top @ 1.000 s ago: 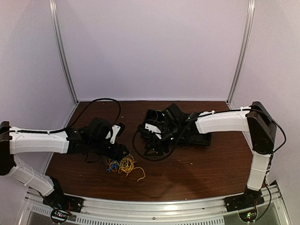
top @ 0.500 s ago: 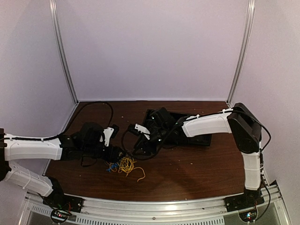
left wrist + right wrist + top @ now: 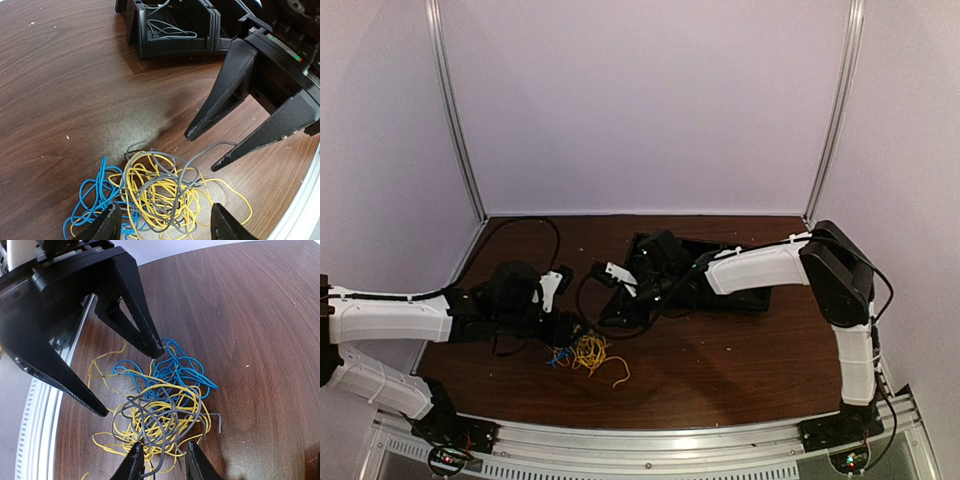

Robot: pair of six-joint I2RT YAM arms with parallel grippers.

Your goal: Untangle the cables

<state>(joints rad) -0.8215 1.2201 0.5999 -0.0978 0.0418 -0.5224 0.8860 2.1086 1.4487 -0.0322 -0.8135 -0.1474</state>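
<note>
The cables point(image 3: 585, 352) are one small tangle of yellow, blue and grey wire on the brown table point(image 3: 720, 350), near its front. In the left wrist view the cables point(image 3: 160, 192) lie between the wide-apart tips of my open left gripper point(image 3: 165, 222). My right gripper point(image 3: 201, 151) points down at the far side of the tangle. In the right wrist view grey and yellow loops of the cables point(image 3: 160, 405) run between the tips of my right gripper point(image 3: 164, 465). Its jaws stand apart and narrower than the left ones. My left gripper point(image 3: 131, 384) faces it across the pile.
A black bin point(image 3: 170, 30) with grey wire inside stands behind the tangle and shows behind the right arm as the black bin point(image 3: 750, 298). A thick black arm cable point(image 3: 520, 225) loops at the back left. The metal front rail point(image 3: 40, 405) is close to the pile.
My right arm has swung left and nearer, from over the bin down to the tangle. The left arm shifted slightly left and lower. The cables have not moved.
</note>
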